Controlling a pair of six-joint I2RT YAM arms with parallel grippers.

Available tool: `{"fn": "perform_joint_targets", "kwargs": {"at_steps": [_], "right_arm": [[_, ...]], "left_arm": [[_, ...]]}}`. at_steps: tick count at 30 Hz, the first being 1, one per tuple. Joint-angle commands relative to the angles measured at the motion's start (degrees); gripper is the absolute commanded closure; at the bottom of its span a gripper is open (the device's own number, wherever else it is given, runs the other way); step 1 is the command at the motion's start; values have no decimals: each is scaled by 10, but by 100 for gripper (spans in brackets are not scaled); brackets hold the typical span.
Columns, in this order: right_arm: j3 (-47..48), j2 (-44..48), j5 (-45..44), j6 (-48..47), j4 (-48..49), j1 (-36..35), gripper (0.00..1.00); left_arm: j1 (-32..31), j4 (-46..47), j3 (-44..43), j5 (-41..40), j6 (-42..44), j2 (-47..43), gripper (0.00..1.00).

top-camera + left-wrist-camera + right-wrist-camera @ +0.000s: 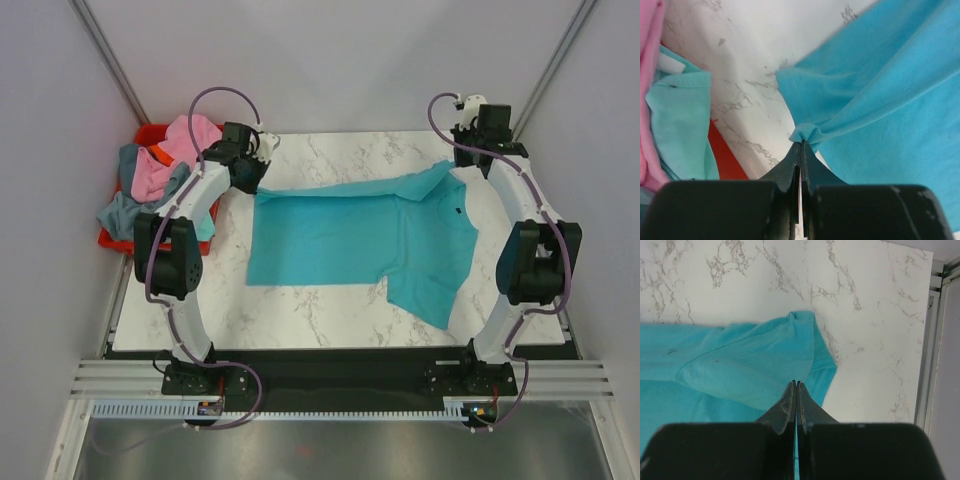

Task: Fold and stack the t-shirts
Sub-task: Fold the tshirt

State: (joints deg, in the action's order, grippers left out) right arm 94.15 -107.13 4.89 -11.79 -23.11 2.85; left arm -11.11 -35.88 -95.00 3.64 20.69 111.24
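**Obs: teal tee spread on worktop, both grippers on its far edge**

Worktop: white marble-look slab, grey veins, arms bolted at near edge.

Teal t-shirt: biggest item, lies mid-worktop, mostly flat. Body runs L–R, hem end to the left, collar end to the right. One sleeve points to the near edge, the other to the far-right corner. Far edge looks taut btwn the two grippers. Some creasing near the right sleeve.

Red bin: on the far-left corner of the worktop, partly over its left edge. Contents: loose heap of tees, unfolded. Pink t-shirt on top at the far side. Grey-blue t-shirt hangs over the near-left rim. Pale teal t-shirt on the side nearest mid-worktop, draped over the rim.

Left gripper: at far-left corner of the teal t-shirt, fingers pressed together, pinching a small bunched tuck of its corner. Cloth fans out from the tips.

Right gripper: at the far-right sleeve, fingers pressed together, tips on the cloth, thin teal strip showing btwn them, so reads as a pinch on the sleeve.

Dark mark: small spot near the collar, too small to read.
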Motion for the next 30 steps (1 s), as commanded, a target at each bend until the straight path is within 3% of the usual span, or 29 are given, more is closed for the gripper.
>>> {"fn": "perform_joint_targets", "kwargs": {"at_steps": [1,16,30], "right_arm": [[-14,61,17,6,-13,0,100],[-116,151,40,25,-49,0,100],[-160,146,51,28,-51,1,100]], "left_arm": [[1,7,24,8,-21,-49,98],[1,8,50,17,-27,-53,98],[1,23,116,11,-25,-38,98]]}}
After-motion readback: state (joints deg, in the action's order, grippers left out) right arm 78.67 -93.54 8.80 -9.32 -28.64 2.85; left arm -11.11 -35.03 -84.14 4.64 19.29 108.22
